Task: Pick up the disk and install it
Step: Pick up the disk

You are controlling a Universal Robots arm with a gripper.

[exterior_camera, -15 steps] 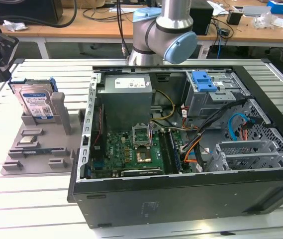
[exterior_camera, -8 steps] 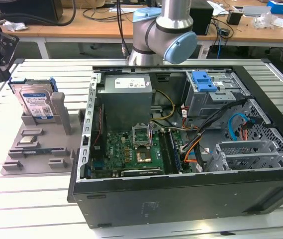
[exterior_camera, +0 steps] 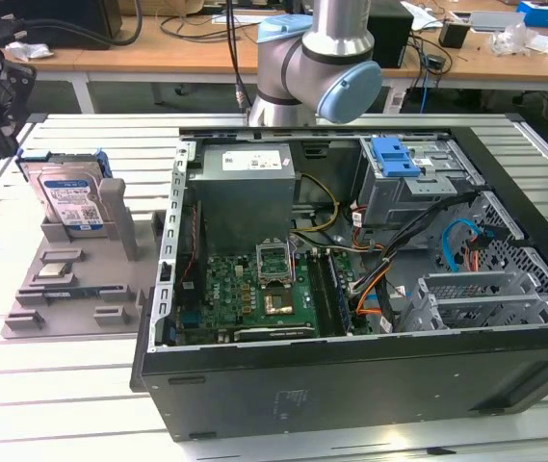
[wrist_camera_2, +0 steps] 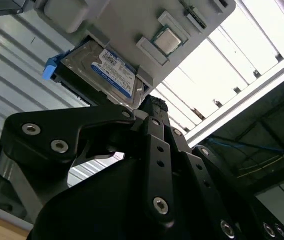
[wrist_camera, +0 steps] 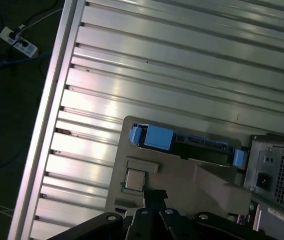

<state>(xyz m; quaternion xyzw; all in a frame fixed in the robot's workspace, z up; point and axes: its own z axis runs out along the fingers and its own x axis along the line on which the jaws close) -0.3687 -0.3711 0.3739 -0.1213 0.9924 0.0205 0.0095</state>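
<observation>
Currently the rectangular silver-grey hard disk [exterior_camera: 69, 197] in its blue plastic carrier [wrist_camera: 157, 137] stands on edge in a slotted grey plastic fixture [exterior_camera: 124, 279] on the ribbed aluminium table [exterior_camera: 52, 395]. Black end effector [wrist_camera_2: 149, 106] hangs near it, apart, jaws apparently closed on nothing. Judged rigid, fairly heavy, shock-sensitive: pinch the broad faces near the exposed upper edge.

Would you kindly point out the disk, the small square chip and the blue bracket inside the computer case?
disk [exterior_camera: 69, 200], exterior view, on its blue-and-white label.
chip [exterior_camera: 54, 270], exterior view, on its silver top.
blue bracket [exterior_camera: 395, 157], exterior view, on its flat top face.
</observation>
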